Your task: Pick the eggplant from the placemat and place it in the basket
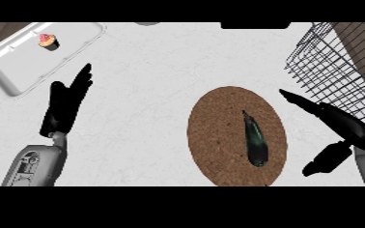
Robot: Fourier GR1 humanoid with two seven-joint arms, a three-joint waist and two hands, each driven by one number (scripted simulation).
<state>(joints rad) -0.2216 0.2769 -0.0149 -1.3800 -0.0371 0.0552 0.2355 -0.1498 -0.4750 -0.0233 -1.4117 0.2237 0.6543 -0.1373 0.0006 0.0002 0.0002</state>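
Eggplant [254,142] rests on placemat [214,125] near basket [321,67], cupcake [49,41] in tray [21,72], left hand [64,106] and right hand [341,121] both released.

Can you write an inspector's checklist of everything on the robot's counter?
Surface: pale speckled counter, no spills seen.
Job's things: eggplant lies on the round brown placemat; wire basket stands upper right, apart from it.
Clutter: cupcake on a white tray, upper left.
Hands: left hand open at the left, holding nothing; right hand open beside the placemat's right edge, not touching the eggplant.
Cables: nothing seen.
Surroundings: brown striped surface past the counter's top corners.
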